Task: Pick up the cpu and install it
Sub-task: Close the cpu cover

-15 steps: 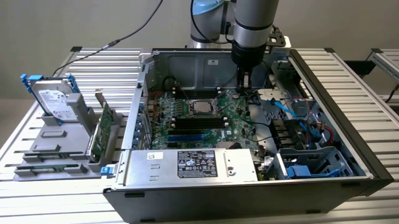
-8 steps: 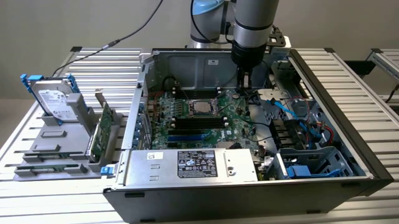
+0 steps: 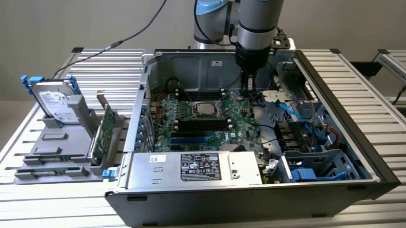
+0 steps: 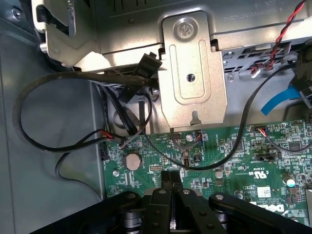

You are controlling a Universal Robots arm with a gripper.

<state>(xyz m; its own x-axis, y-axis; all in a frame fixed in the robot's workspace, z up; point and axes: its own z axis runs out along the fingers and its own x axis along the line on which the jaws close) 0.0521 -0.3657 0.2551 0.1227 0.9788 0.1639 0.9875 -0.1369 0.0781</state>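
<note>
Arm: the grey arm (image 3: 257,23) enters at 12 o'clock in the exterior view and points almost straight down into the open case (image 3: 362,142), over its rear half.
Gripper: the gripper (image 3: 249,90) hangs low inside the case, just above the motherboard (image 3: 216,135), near that board's 1 o'clock corner.
Gripper state: in the wrist view the black fingers (image 4: 170,183) are pressed together with nothing between them; the gripper (image 4: 170,174) is clenched and empty.
Cpu: the cpu (image 3: 204,108), a dull silver square, lies flat in the socket frame on the motherboard, at about 8 o'clock from the gripper and apart from it.
Below the fingers: the wrist view shows green board, a round coin cell (image 4: 132,161), a silver metal bracket (image 4: 195,73) and looping black cables (image 4: 53,90).
Power supply: the silver box with a dark label (image 3: 197,168) sits at 6 o'clock of the motherboard, along the case's near edge.
Blue cables: they (image 3: 303,114) run at 3 o'clock of the motherboard, inside the case.
Holder: a grey holder (image 3: 54,147) stands on the slatted table (image 3: 38,204) at 9 o'clock of the case.
Hard drive: it (image 3: 54,102) leans nearly upright in the holder, framed by blue rails.
Circuit card: a green card (image 3: 106,130) stands on edge in the holder, between the hard drive and the case.
</note>
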